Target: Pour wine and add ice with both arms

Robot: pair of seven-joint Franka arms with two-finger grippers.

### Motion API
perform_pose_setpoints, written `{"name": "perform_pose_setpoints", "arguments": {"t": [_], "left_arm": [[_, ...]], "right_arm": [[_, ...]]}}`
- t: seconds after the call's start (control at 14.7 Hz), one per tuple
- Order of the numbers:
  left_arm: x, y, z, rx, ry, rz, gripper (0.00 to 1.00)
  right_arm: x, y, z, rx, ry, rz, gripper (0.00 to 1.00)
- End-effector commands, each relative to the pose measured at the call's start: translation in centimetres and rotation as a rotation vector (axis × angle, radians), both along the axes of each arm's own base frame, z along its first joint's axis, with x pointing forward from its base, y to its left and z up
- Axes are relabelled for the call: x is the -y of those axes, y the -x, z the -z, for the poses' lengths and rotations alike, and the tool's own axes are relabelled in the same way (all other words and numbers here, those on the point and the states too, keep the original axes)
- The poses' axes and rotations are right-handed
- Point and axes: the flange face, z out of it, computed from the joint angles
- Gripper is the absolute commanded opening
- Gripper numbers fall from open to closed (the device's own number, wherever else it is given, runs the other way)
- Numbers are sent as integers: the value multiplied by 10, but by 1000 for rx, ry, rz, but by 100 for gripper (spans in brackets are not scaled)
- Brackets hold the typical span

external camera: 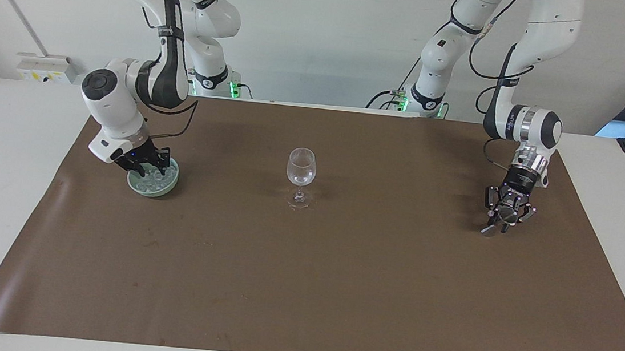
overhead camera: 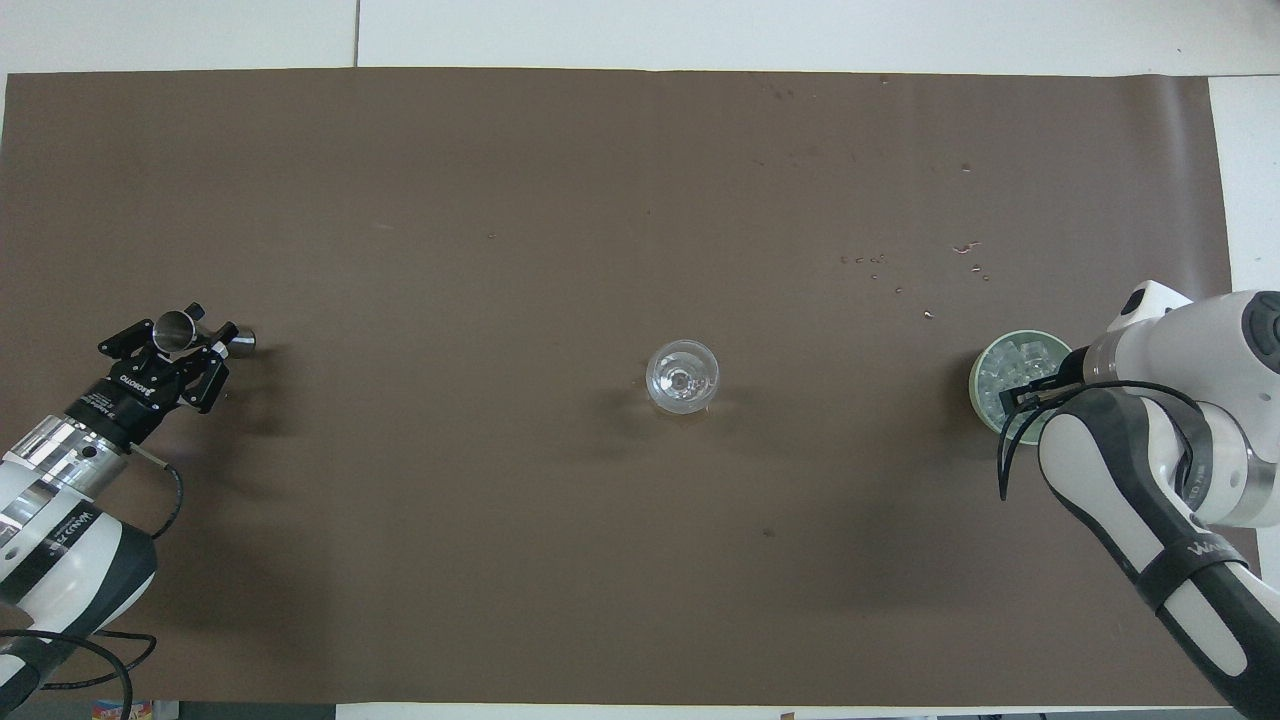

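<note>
A clear stemmed wine glass [external camera: 301, 170] stands upright in the middle of the brown mat, also in the overhead view [overhead camera: 682, 376]. A pale green bowl [external camera: 167, 185] holding ice [overhead camera: 1005, 372] stands at the right arm's end. My right gripper [external camera: 148, 169] reaches down into the bowl among the ice; it also shows in the overhead view [overhead camera: 1030, 394]. My left gripper [external camera: 506, 216] is opening around a silver metal jigger [overhead camera: 176, 324], held tilted low over the mat at the left arm's end. The jigger's lower end [external camera: 488, 231] hangs close to the mat.
The brown mat [overhead camera: 600, 550] covers most of the white table. A few small specks [overhead camera: 875, 262] lie on the mat, farther from the robots than the bowl. A white box [external camera: 45, 66] is on the wall behind the table.
</note>
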Motion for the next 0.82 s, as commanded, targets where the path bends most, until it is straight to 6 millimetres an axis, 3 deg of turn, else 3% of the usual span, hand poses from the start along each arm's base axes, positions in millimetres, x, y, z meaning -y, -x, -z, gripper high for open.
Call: {"name": "perform_pose_setpoints", "arguments": {"t": [0.0, 0.34, 0.75], "left_arm": [[1, 12, -8, -5, -40, -17, 100], [-1, 18, -17, -25, -114, -6, 100], [-5, 24, -18, -54, -265, 202, 100]], "right_arm": [[-2, 4, 3, 28, -8, -14, 55], [-1, 1, 12, 27, -6, -13, 54], [-1, 1, 12, 28, -27, 11, 35]]}}
